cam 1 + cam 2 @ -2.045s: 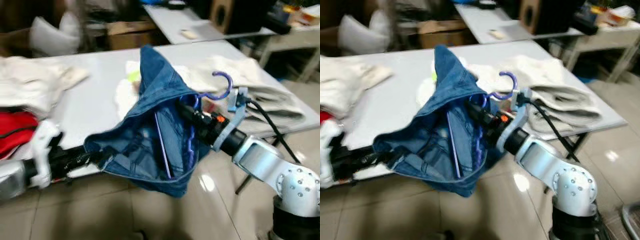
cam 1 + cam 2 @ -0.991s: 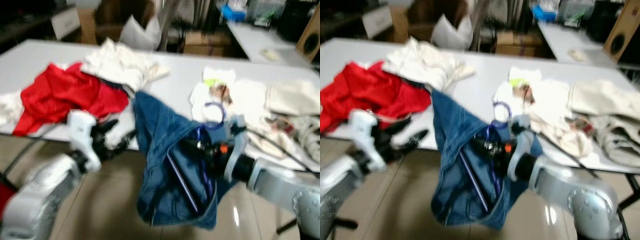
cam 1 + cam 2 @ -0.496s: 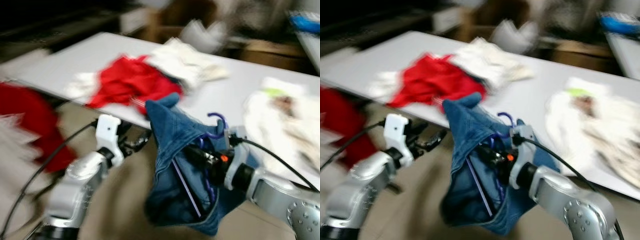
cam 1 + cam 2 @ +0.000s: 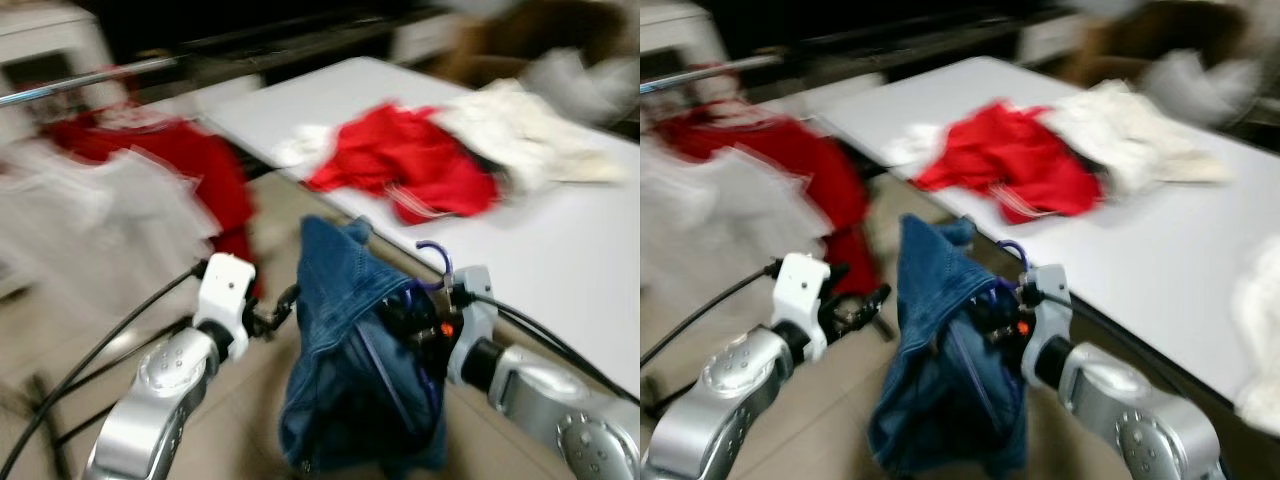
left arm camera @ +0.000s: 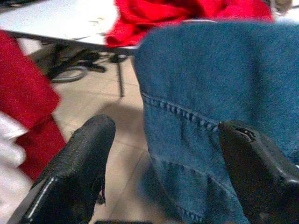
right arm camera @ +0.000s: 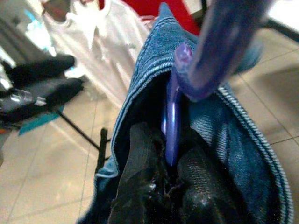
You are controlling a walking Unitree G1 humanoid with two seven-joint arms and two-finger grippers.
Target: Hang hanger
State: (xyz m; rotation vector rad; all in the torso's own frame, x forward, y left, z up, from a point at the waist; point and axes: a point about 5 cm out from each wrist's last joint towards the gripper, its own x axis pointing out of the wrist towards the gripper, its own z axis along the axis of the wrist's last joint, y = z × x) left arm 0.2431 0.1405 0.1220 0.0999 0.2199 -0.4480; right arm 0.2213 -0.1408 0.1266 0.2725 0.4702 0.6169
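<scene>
Right gripper (image 6: pixel 163 186), fingers pinched together on the purple hanger (image 6: pixel 210 51), carries it with blue jeans (image 4: pixel 350 370) draped over it above the floor, off the white table's (image 4: pixel 560 260) near edge. Left gripper (image 5: pixel 159 172) spread apart, empty, beside the denim. Risk: grip is narrow; jeans' weight could twist the hanger or slide off before reaching the rail (image 4: pixel 90 80).

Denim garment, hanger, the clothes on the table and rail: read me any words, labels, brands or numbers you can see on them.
None can be read.
Denim garment: stitching, no visible label.
Purple hanger, shut in the right pincer: no marking seen.
Red garment on the white table: pale stripes, too blurred for any text.
Clothes on the rail: too blurred.
</scene>
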